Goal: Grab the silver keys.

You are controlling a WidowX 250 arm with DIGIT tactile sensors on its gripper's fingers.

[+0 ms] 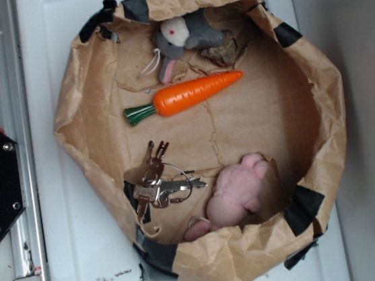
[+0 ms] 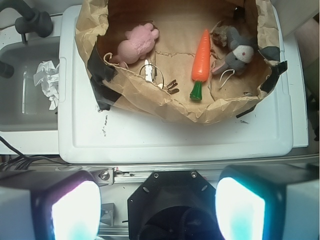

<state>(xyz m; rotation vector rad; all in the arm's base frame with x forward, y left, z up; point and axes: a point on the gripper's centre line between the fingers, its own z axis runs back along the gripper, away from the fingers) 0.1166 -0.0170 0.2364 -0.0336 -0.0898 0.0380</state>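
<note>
Keys (image 1: pixel 157 182): lower left of exterior frame, against the bag wall (image 1: pixel 85 162). Gripper (image 2: pixel 157 210): spread, empty, well apart. Risk: I snag the paper wall or pink toy (image 1: pixel 237 190) on descent.

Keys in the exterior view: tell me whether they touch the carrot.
No. The keys lie apart from the carrot, with bare brown paper between them.

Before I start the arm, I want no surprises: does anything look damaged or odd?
Yes. The paper bag holding the keys is crumpled, torn on its floor and patched with black tape. Crumpled paper lies in the side tray.
</note>
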